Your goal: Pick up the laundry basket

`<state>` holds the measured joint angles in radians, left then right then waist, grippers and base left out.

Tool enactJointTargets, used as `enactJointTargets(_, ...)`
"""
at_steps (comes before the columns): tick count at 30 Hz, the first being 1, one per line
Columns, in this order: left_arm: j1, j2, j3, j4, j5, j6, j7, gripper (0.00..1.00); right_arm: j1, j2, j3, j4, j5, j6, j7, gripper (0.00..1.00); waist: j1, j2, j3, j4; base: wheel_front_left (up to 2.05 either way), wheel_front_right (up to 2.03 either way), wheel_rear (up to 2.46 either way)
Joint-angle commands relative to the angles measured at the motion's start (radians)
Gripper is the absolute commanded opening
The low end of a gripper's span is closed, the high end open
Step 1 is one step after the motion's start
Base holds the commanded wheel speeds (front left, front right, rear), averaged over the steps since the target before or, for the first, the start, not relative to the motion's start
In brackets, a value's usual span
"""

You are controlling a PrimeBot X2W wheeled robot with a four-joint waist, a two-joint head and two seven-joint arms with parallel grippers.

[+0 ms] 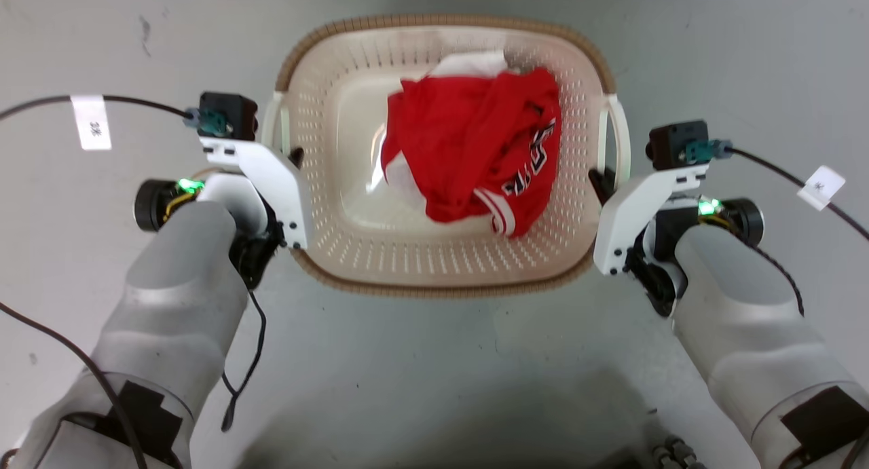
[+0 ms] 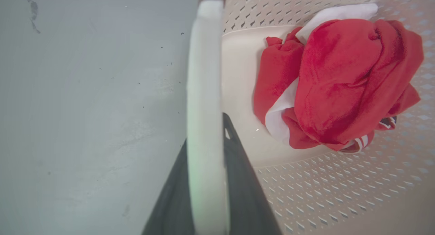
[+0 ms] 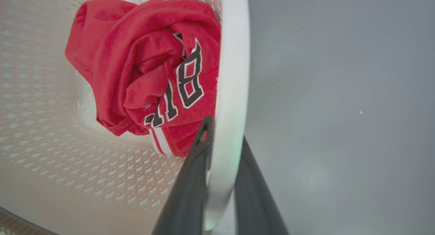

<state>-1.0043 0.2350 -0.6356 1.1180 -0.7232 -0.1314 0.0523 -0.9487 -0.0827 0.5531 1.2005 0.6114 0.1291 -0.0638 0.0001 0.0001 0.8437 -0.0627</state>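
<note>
The laundry basket (image 1: pixel 441 282) is cream-white with perforated sides and a brown woven rim, and sits centred in the head view over the grey floor. It holds a crumpled red jersey (image 1: pixel 475 150) with a white cloth under it. My left gripper (image 1: pixel 293 158) is at the basket's left white handle (image 2: pixel 204 92); in the left wrist view my left gripper (image 2: pixel 205 133) has a dark finger on each side of that handle. My right gripper (image 1: pixel 601 180) is at the right handle (image 3: pixel 231 75). In the right wrist view, my right gripper (image 3: pixel 226 131) is likewise shut across it.
Bare grey floor (image 1: pixel 434 374) surrounds the basket on all sides. Black cables with white tags (image 1: pixel 91 121) trail from both wrists, one tag at the right (image 1: pixel 821 186). A small metal part (image 1: pixel 672 452) shows at the bottom edge.
</note>
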Motion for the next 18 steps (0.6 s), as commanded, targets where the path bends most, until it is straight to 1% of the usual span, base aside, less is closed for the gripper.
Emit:
enactJointTargets(1, 0.009, -0.002, -0.008, -0.001, -0.011, 0.002, 0.003, 0.0, 0.016, -0.006, 0.014, 0.001, 0.008, 0.003, 0.012, 0.0, -0.0001, -0.0001, -0.032, 0.004, 0.0, 0.0, 0.0)
enactJointTargets(9, 0.092, -0.023, -0.068, -0.001, -0.118, 0.001, 0.084, 0.0, 0.095, -0.02, 0.08, -0.007, 0.094, 0.003, 0.121, 0.0, -0.0001, -0.0001, -0.195, 0.011, 0.0, 0.0, 0.0)
enactJointTargets(18, 0.193, -0.025, -0.117, -0.005, -0.224, 0.0, 0.144, 0.0, 0.169, -0.051, 0.134, -0.027, 0.191, 0.003, 0.229, 0.0, -0.0001, -0.0001, -0.397, 0.007, 0.0, 0.0, 0.0)
